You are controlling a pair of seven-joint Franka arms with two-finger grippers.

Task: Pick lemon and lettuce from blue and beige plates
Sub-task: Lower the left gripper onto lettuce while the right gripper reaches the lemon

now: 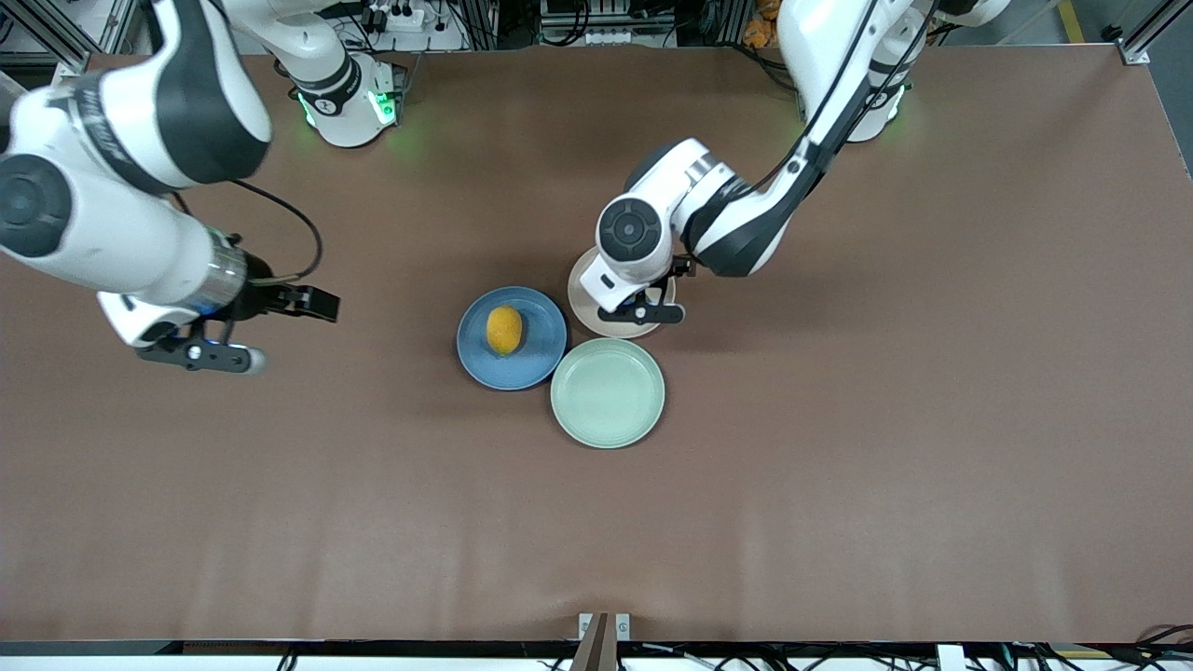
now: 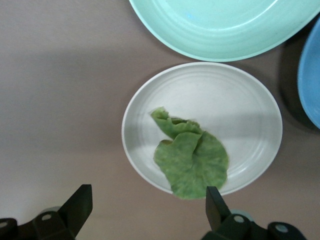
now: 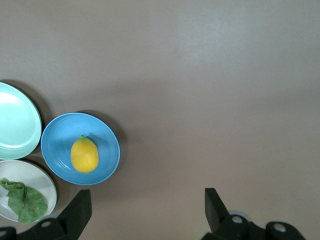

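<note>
The lemon [image 1: 504,330] lies on the blue plate [image 1: 536,365], also seen in the right wrist view as lemon [image 3: 84,154] on blue plate [image 3: 56,145]. The lettuce [image 2: 192,159] lies on the beige plate [image 2: 240,100]; in the front view the left hand hides the leaf and most of the beige plate [image 1: 585,308]. My left gripper [image 1: 650,310] hangs open over the beige plate, its fingers [image 2: 80,202] astride the plate's edge and the leaf's tip. My right gripper [image 1: 282,332] is open and empty, over bare table toward the right arm's end, well apart from the blue plate.
An empty mint-green plate [image 1: 608,392] touches both other plates, nearer to the front camera. It also shows in the left wrist view [image 2: 225,25] and the right wrist view [image 3: 17,127]. The brown table [image 1: 839,419] spreads wide around the three plates.
</note>
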